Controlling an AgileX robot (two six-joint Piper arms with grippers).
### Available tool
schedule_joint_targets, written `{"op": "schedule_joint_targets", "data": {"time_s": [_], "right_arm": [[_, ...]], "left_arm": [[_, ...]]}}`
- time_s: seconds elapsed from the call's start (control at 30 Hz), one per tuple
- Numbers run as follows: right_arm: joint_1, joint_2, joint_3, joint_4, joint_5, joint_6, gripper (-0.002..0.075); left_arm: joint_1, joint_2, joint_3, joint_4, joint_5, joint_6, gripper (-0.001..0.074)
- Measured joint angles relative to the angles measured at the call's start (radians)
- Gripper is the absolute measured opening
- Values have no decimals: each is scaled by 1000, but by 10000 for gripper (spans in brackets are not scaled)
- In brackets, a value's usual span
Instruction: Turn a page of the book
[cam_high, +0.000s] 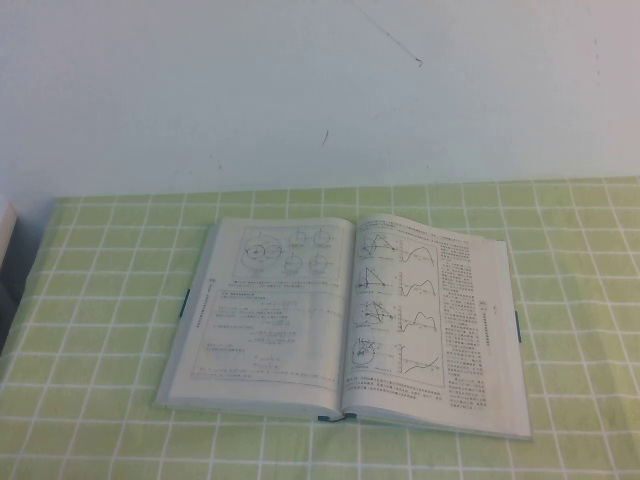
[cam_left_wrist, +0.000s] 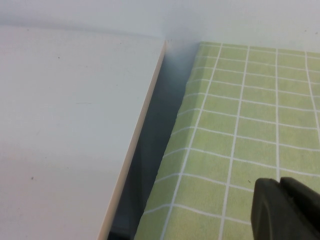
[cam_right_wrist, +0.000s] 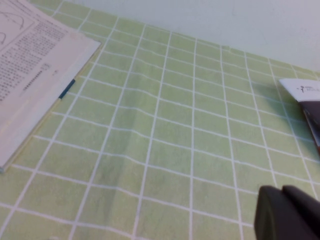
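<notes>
The book (cam_high: 345, 320) lies open and flat in the middle of the green checked tablecloth (cam_high: 100, 300). The page (cam_high: 430, 320) is its right-hand leaf, lying flat, with four line drawings in a column and text beside them. The left-hand leaf (cam_high: 275, 300) shows round drawings. Neither arm shows in the high view. My left gripper (cam_left_wrist: 279, 182) is shut and empty, over the cloth near the table's left edge. My right gripper (cam_right_wrist: 281, 190) is shut and empty, over bare cloth to the right of the book's edge (cam_right_wrist: 40, 75).
A white panel (cam_left_wrist: 65, 125) stands beside the table's left edge, with a dark gap between. A white and dark object (cam_right_wrist: 305, 97) lies on the cloth beyond my right gripper. A pale wall (cam_high: 320, 90) runs behind the table.
</notes>
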Motion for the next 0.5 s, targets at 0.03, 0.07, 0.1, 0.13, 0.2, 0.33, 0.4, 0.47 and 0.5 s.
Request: {"op": "schedule_joint_targets", "data": {"time_s": [0.03,0.07,0.1,0.13,0.2,0.33,0.4,0.47,0.5], "right_arm": [[5,0,0,0,0,0,-2],[6,0,0,0,0,0,-2],[7,0,0,0,0,0,-2],[7,0,0,0,0,0,-2],[7,0,0,0,0,0,-2],[7,0,0,0,0,0,-2],[7,0,0,0,0,0,-2],[7,0,0,0,0,0,-2],[7,0,0,0,0,0,-2]], "left_arm": [[0,0,0,0,0,0,-4],[0,0,0,0,0,0,-4],[0,0,0,0,0,0,-4],[0,0,0,0,0,0,-4],[0,0,0,0,0,0,-4],[0,0,0,0,0,0,-4],[0,0,0,0,0,0,-4],[0,0,0,0,0,0,-4],[0,0,0,0,0,0,-4]]}}
